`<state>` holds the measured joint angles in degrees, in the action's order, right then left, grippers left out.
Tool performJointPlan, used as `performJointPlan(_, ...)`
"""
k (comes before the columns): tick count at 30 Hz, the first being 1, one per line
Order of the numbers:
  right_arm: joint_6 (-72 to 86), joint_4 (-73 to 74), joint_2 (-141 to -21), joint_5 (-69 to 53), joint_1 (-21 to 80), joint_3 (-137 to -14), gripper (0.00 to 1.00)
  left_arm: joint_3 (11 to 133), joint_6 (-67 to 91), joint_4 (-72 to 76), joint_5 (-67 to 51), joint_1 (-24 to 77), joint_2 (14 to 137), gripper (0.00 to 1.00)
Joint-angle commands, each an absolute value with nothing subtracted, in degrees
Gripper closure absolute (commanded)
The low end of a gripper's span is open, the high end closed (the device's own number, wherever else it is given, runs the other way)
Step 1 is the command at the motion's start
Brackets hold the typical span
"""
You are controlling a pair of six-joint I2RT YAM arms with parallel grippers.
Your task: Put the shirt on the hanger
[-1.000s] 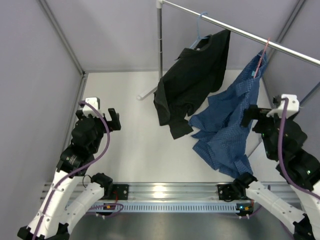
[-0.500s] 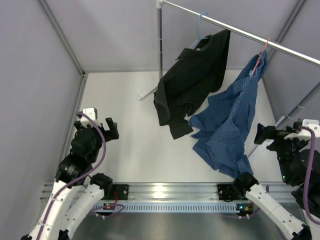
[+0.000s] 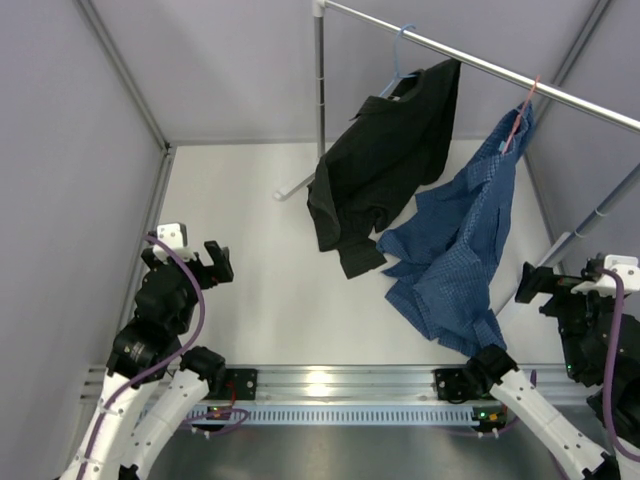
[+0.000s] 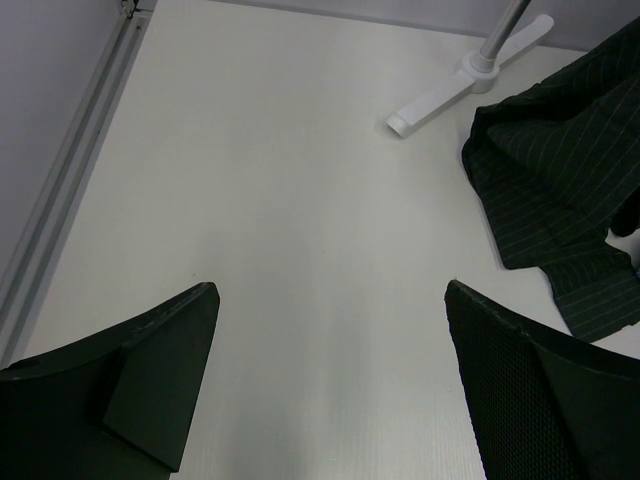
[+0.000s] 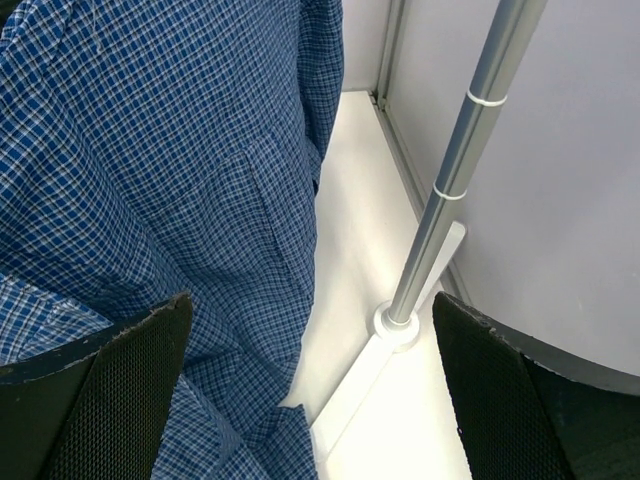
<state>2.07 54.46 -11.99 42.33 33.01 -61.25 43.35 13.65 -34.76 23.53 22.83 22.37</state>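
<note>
The blue checked shirt [image 3: 455,250] hangs from the pink hanger [image 3: 522,112] on the rail at the right, its lower part draped on the table. It fills the left of the right wrist view [image 5: 170,170]. My right gripper [image 3: 532,285] is open and empty, to the right of the shirt and apart from it; its jaws stand wide in the right wrist view [image 5: 312,305]. My left gripper [image 3: 215,262] is open and empty at the left side of the table, far from the shirt; in the left wrist view [image 4: 330,295] only bare table lies between its jaws.
A black shirt [image 3: 385,165] hangs on a light blue hanger [image 3: 402,50] from the same rail [image 3: 480,62]. The rack's left post [image 3: 319,100] and foot [image 4: 470,75] stand at the back. The right post [image 5: 455,180] and its base [image 5: 398,325] stand beside my right gripper.
My right gripper has pulled back from the shirt toward the near right. My left gripper has drawn back toward the near edge. The shirt stays hanging.
</note>
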Motion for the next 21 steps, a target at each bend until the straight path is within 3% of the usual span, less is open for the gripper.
performJointPlan(1,0.61,54.76,-12.39,42.01,33.93,-59.59,0.01,42.80,13.80,-33.93,24.17,22.50,22.15,0.02)
performJointPlan(21,1.49,52.47,-11.42,44.83,33.93,-57.48,0.01,42.80,13.80,-33.75,22.50,22.50,22.41,0.02)
